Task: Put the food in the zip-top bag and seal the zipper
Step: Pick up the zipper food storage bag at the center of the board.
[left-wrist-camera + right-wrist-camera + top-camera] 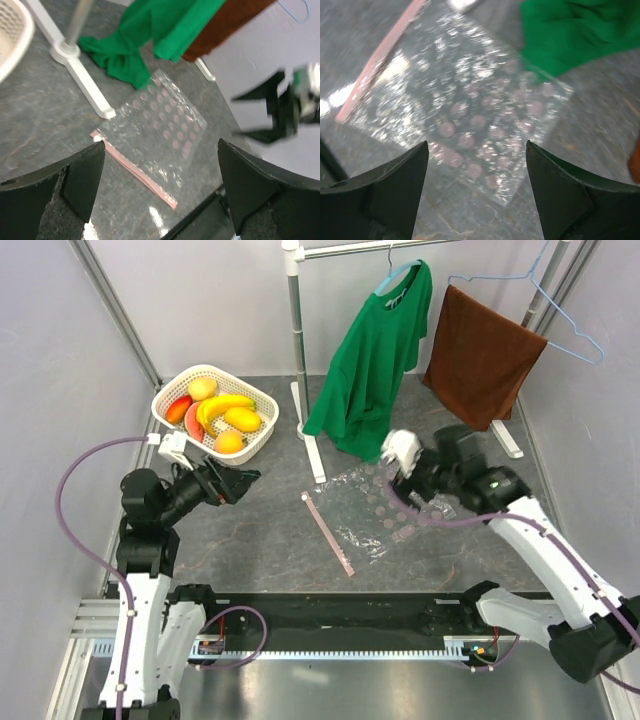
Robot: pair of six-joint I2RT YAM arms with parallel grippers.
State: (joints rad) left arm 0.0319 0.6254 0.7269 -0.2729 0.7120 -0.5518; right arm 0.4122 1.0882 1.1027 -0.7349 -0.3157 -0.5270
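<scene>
White lattice basket (168, 392) sits at the far left of the grey marbled surface (250, 530). White rack post (295, 330) stands upright at mid-back. Green T-shirt (375, 360) hangs from the rack, its hem bunched on the surface. Brown towel (480, 355) hangs to its right on a blue hanger (570, 335).

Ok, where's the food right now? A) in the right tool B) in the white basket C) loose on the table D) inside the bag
B: the food sits piled in the white basket; the zip-top bag lies flat with no fruit inside.
</scene>
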